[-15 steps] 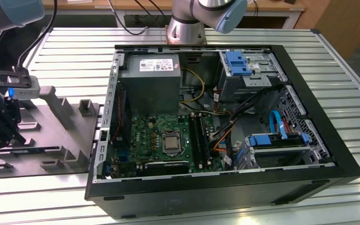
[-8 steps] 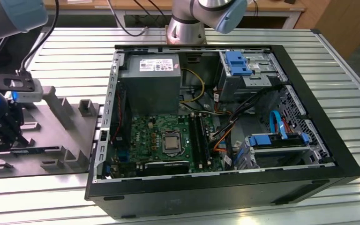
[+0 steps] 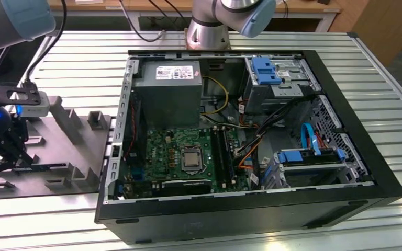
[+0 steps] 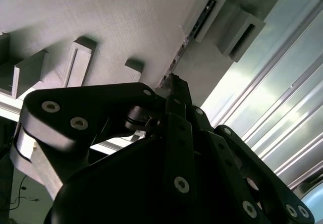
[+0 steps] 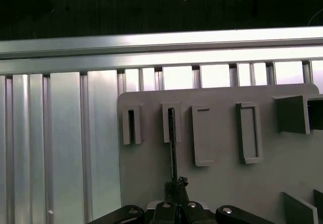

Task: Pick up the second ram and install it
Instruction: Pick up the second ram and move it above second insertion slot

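My gripper (image 3: 14, 160) stood over the grey tray (image 3: 75, 152), at nine o'clock from the open case (image 3: 222, 222) in the exterior view. In the first wrist view the fingers (image 5: 187, 205) were drawn close together, with almost no gap, and were clamped on the ram (image 5: 173, 153). The ram stood on its thin edge and showed as a dark narrow line. One end sat between the fingertips and the other sat in a slotted block (image 5: 170, 124) on the tray. A second slotted block (image 5: 131, 126) was just beside the first, with two flatter blocks further along the same row. In the exterior view the ram ran low across the tray from the gripper toward three o'clock, well apart from the motherboard (image 3: 166, 151) inside the case. The tray lay flat on the ribbed metal table (image 3: 82, 63), a narrow gap from the case wall on its three o'clock side. In the second wrist view the black finger links met at one point close above the tray.
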`<state>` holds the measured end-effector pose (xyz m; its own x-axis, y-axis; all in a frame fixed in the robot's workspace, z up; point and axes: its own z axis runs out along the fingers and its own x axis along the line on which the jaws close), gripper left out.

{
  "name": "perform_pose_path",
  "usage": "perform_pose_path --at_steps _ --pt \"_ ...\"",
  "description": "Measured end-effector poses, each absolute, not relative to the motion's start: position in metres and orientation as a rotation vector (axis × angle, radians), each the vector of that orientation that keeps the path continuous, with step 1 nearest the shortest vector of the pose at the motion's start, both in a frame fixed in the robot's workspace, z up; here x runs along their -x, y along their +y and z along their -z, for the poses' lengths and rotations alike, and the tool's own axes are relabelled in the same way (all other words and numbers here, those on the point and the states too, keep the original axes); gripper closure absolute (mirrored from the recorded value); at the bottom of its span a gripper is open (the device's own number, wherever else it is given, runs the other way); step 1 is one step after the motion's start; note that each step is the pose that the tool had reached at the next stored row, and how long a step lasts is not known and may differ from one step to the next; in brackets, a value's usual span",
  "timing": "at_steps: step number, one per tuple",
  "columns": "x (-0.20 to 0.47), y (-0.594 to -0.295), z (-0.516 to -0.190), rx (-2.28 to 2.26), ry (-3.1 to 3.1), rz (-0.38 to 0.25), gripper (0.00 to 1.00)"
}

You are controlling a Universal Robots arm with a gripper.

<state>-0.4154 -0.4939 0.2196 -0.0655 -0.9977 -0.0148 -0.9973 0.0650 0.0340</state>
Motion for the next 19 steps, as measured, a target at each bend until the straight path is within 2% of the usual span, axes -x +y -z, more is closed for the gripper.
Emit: perform_pose_path --at_steps 11,12,13,15,17,18,19 --pt "0.4167 -0.4924 -0.2181 -2.139 -2.283 0.055 0.89" --pt "0.4167 -0.4924 -0.2181 -2.139 -2.283 0.055 0.84" --pt "0.4167 -0.4924 -0.2181 -2.139 -2.283 0.055 0.84" --pt "0.4167 -0.4924 -0.2181 -2.139 -2.284 0.055 0.71" --pt "0.4168 -0.4924 -0.2181 -2.139 -2.284 0.055 0.71" --pt "0.4168 -0.4924 -0.2181 -2.139 -2.284 0.055 0.64" --pt "0.4168 -0.4924 -0.218 -2.139 -2.284 0.055 0.64"
